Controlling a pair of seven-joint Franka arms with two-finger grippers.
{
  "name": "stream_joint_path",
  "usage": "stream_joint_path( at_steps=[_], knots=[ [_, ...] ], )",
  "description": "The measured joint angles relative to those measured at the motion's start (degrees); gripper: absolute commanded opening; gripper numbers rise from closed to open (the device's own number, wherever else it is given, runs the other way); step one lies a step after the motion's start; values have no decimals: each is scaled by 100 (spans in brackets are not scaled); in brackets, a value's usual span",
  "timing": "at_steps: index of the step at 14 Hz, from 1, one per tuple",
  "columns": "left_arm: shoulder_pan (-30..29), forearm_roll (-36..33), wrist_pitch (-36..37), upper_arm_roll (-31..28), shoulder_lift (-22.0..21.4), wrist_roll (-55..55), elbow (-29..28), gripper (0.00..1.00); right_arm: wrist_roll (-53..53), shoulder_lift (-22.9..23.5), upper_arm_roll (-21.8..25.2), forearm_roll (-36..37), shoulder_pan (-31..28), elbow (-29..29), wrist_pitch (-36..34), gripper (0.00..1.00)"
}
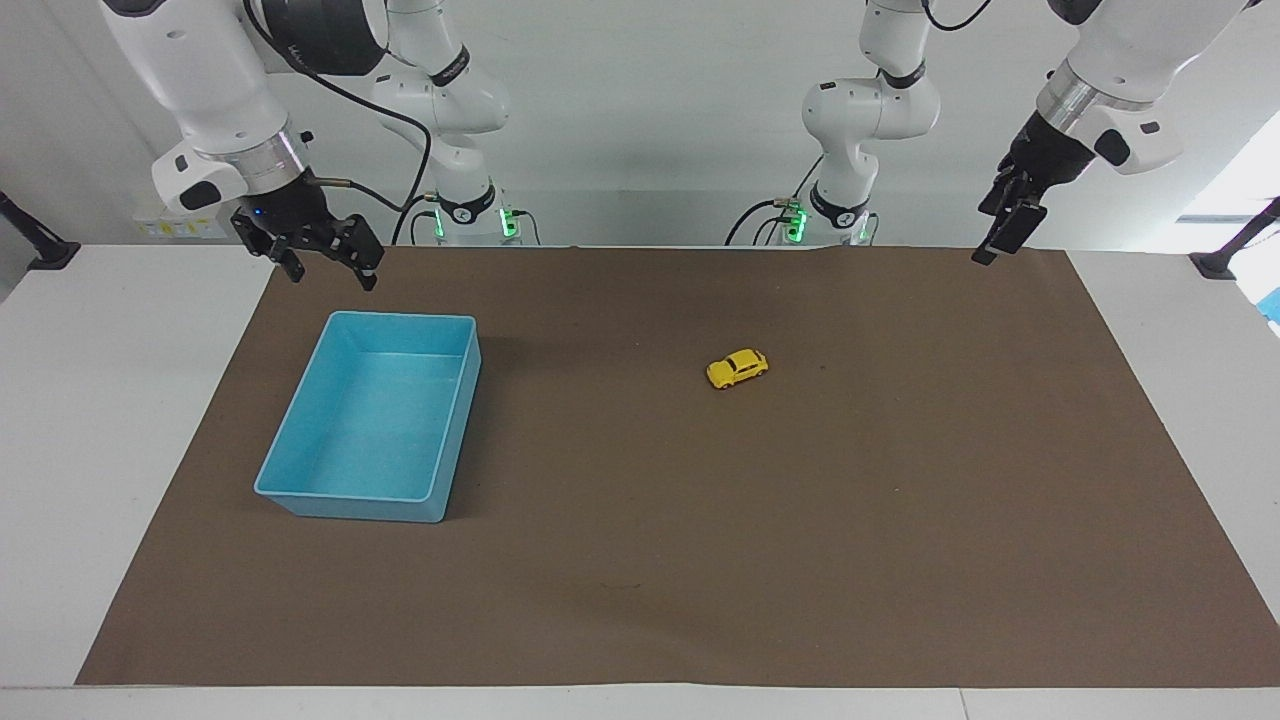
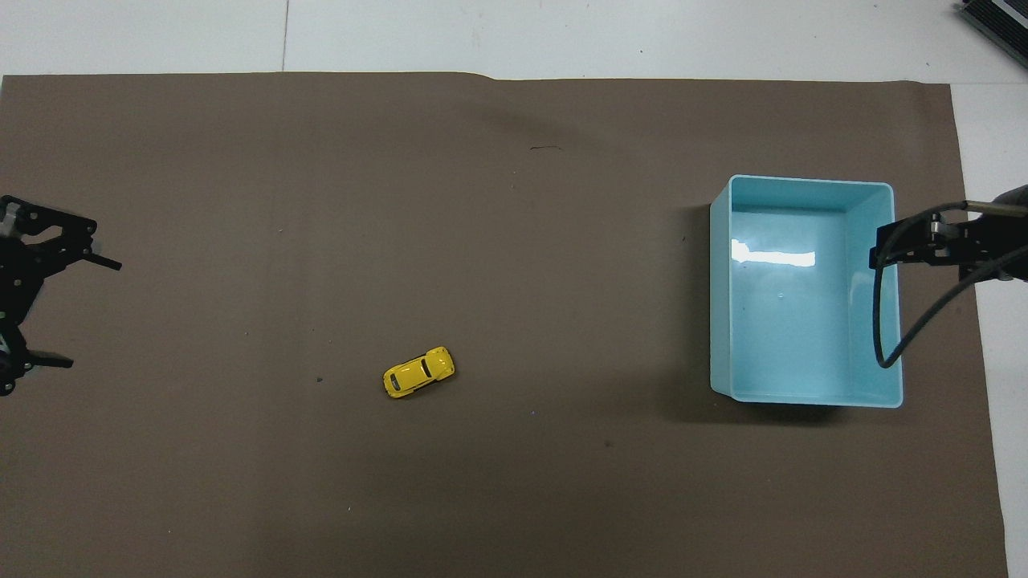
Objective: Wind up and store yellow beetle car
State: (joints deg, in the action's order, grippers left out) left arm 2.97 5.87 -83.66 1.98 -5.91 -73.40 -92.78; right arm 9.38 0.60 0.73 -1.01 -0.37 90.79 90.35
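The yellow beetle car (image 1: pixel 737 368) stands on its wheels on the brown mat near the middle of the table, and it also shows in the overhead view (image 2: pixel 418 372). The light blue bin (image 1: pixel 345 495) sits empty toward the right arm's end, seen too in the overhead view (image 2: pixel 811 183). My left gripper (image 1: pixel 1000 240) is up in the air over the mat's edge at the left arm's end, well apart from the car. Its fingers are spread wide in the overhead view (image 2: pixel 80 313). My right gripper (image 1: pixel 330 272) is open and empty, raised over the bin's edge (image 2: pixel 915 245), and waits.
A brown mat (image 1: pixel 800 560) covers most of the white table (image 1: pixel 100 420). A black cable (image 2: pixel 891 337) hangs from the right wrist over the bin's edge.
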Motion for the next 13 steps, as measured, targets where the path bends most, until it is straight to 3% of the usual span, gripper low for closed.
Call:
stream_joint_path(
  at_steps=[4, 13],
  knots=[
    [184, 3, -232, 72, -27, -1248, -346, 100, 0, 0, 0, 0, 0, 0, 0, 100],
    [582, 206, -1755, 87, -19, -4065, -1425, 100, 0, 0, 0, 0, 0, 0, 0, 100]
  ],
)
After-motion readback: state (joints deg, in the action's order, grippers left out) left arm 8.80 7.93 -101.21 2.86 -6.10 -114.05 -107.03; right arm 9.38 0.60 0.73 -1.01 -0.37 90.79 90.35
